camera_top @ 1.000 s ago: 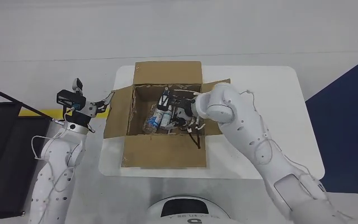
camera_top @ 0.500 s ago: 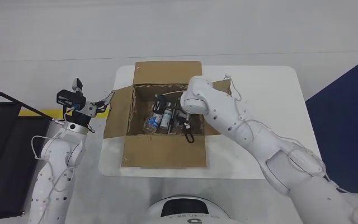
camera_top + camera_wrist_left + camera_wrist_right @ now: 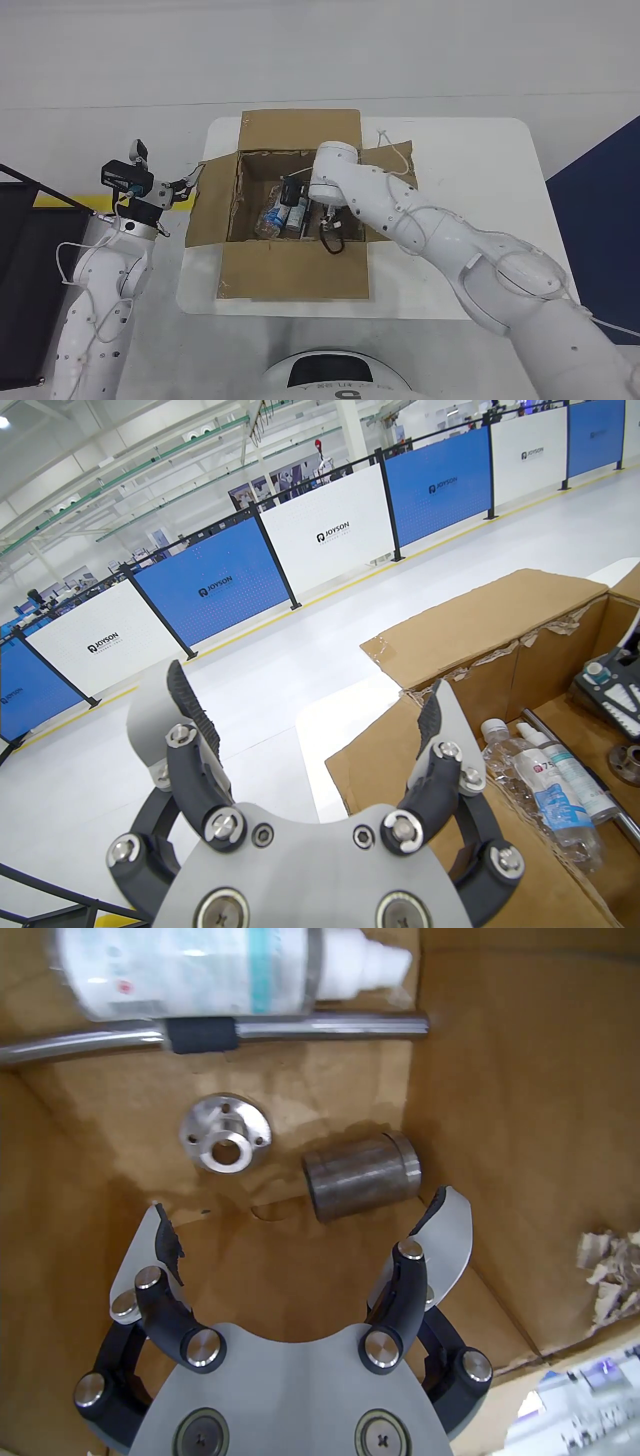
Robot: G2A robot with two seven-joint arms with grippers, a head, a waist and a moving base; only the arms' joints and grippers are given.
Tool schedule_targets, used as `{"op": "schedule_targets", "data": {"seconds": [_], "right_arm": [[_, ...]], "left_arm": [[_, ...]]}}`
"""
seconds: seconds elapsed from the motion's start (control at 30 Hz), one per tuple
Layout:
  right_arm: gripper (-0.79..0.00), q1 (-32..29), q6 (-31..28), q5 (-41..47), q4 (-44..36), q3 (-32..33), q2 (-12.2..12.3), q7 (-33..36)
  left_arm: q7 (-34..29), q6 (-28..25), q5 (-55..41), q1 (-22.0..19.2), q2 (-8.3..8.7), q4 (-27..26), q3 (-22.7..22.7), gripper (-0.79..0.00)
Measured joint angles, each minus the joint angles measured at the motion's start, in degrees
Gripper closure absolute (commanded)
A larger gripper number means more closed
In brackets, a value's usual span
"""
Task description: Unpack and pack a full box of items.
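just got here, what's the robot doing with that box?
The right gripper is down inside the open brown cardboard box, fingers open and empty, right by a stubby grey metal cylinder. A round silver flange, long steel rod and white spray bottle lie nearby. The left gripper hangs open and empty outside the box.

Bright, even overhead light fills the hall. Far beyond the left tool [image 3: 306,680] a ceiling lamp [image 3: 4,422] glows, and the pale floor [image 3: 75,760] is nearly washed out. From above, the white bench [image 3: 470,180] is bright, while the inside of the cardboard box [image 3: 300,130] is dimmer, shaded by its walls and the right arm [image 3: 400,205]. Ahead of the right tool [image 3: 300,1215], the steel rod [image 3: 325,1025] carries a glare streak, the flange [image 3: 226,1138] shines, and the steel sleeve [image 3: 362,1178] casts a soft shadow. The partition panels [image 3: 330,530] lean and bow toward the picture edges.
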Motion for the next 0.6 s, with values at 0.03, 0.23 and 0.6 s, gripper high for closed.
{"op": "schedule_targets", "data": {"seconds": [0.03,0.23,0.6], "right_arm": [[-0.61,-0.1,0.6,-1.0,0.2,-0.3,-0.2,-0.2],[-0.505,-1.0,2.7,-5.1,2.0,-1.7,-1.3,-0.4],[-0.354,-1.9,7.2,-10.8,4.2,-2.2,-3.2,2.1]], "left_arm": [[0.0,0.0,0.0,0.0,0.0,0.0,0.0,-0.785],[0.0,0.0,0.0,0.0,0.0,0.0,0.0,-0.785],[0.0,0.0,0.0,0.0,0.0,0.0,0.0,-0.785]]}}
